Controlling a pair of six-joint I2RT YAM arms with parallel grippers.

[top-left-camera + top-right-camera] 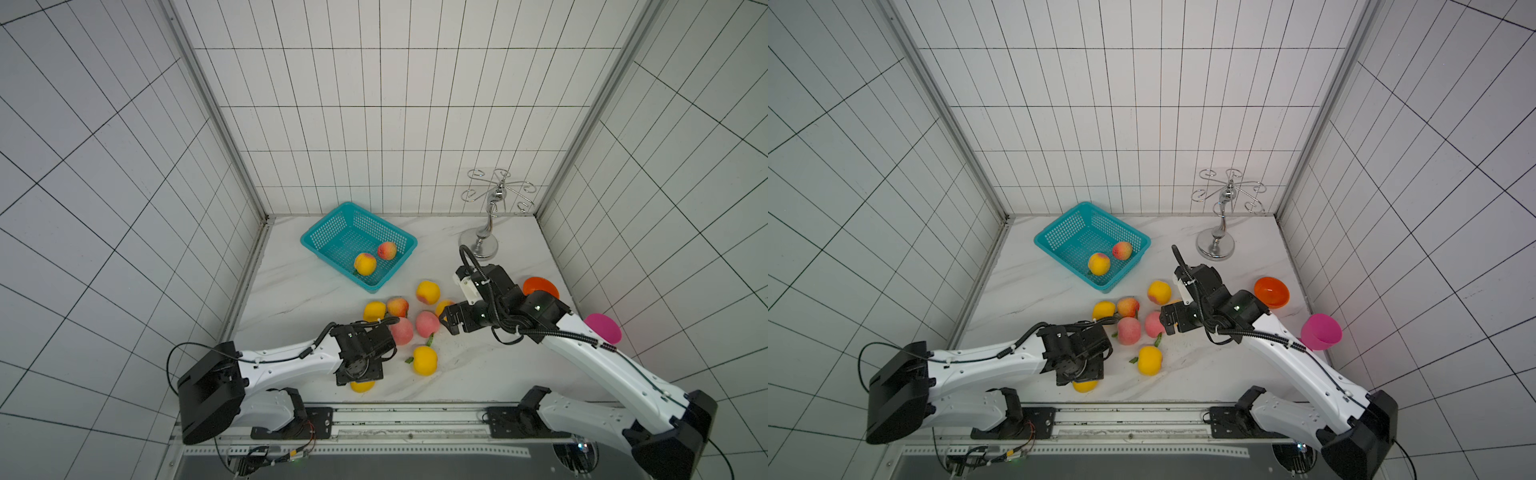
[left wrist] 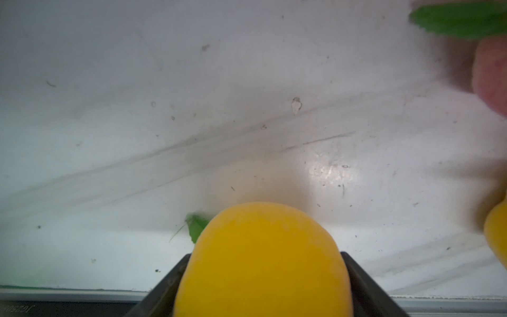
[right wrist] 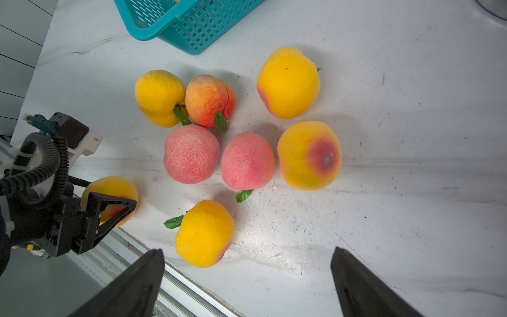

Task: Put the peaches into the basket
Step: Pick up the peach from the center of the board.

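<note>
Closest to the lens, a yellow peach (image 2: 263,263) fills the gap between the left fingers (image 2: 362,285), which are closing on its two sides. Whether it is lifted clear of the desk (image 1: 299,299) I cannot tell. It sits right at the desk's front edge, so a slip on that round skin would likely send it rolling off toward the rail.

Farther in, the right fingers (image 3: 137,282) are spread wide and empty, hovering over the seven loose peaches (image 3: 247,162) bunched mid-desk. Both arms crowd that bunch. The left arm's way to the basket (image 1: 328,232), at the back left of the desk, runs straight over it. A low carry could knock fruit rolling, or the two arms could clash.

Two peaches (image 1: 365,263) lie in the basket already. It looks like light plastic and may skid if its rim is bumped.
</note>
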